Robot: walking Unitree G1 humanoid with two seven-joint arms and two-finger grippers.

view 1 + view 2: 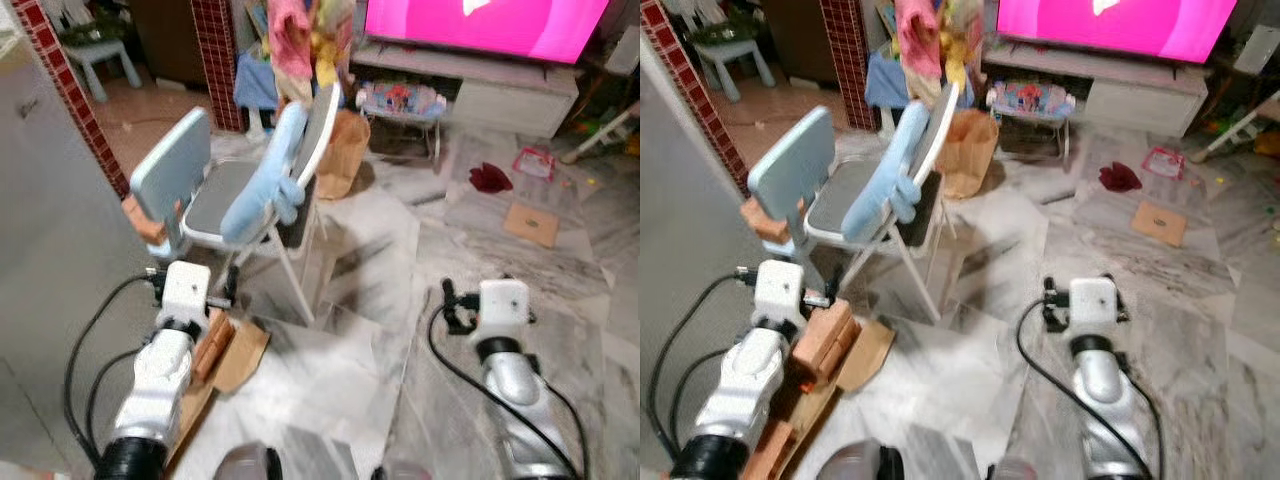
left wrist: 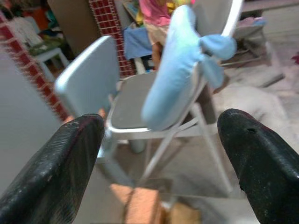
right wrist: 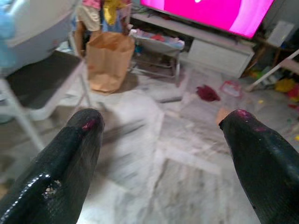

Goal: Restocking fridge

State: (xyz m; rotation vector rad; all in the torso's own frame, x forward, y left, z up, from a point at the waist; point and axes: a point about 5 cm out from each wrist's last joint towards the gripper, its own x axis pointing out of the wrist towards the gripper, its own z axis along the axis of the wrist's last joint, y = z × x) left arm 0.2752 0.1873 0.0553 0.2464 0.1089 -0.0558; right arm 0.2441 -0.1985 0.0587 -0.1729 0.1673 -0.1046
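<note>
Folding chair (image 1: pixel 240 200) with blue cloth (image 1: pixel 265 185) stood dead ahead of left gripper (image 2: pixel 159 154), fingers spread; grey fridge (image 1: pixel 45 230) hemmed its left; cardboard (image 1: pixel 235 355) lay underfoot; marble floor (image 1: pixel 480 240) before right gripper (image 3: pixel 161 154) ran up to paper bag (image 3: pixel 108 60) and TV stand (image 1: pixel 500 95).

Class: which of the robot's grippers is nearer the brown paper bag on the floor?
Right gripper, facing the brown paper bag across bare floor; left gripper faces the folding chair.

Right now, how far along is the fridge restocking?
Nothing looks done yet. Both end effectors, left and right, are open and carry nothing. Ahead stand a folding chair, a brown paper bag and a marble floor. Fetching items and loading remain.
</note>
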